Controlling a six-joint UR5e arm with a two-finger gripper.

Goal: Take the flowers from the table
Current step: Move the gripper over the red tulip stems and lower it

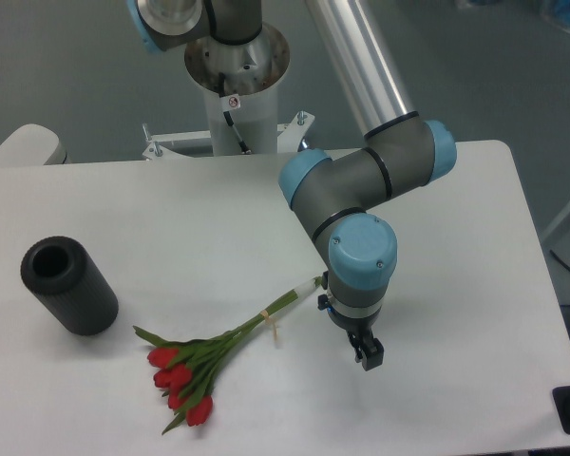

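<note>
Red tulip flowers (185, 378) on thin stems flat on smooth white table (123, 209); fingers (370, 356) empty, open or shut unclear.

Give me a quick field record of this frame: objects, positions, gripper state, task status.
flowers: lying flat on table, red heads toward front-left, stems pointing toward the arm
table: white
black cylinder: upright, left of flowers, apart from them
gripper: pointing down, right of the stem ends, holding nothing; open or shut unclear
task status: flowers not yet picked up
</note>
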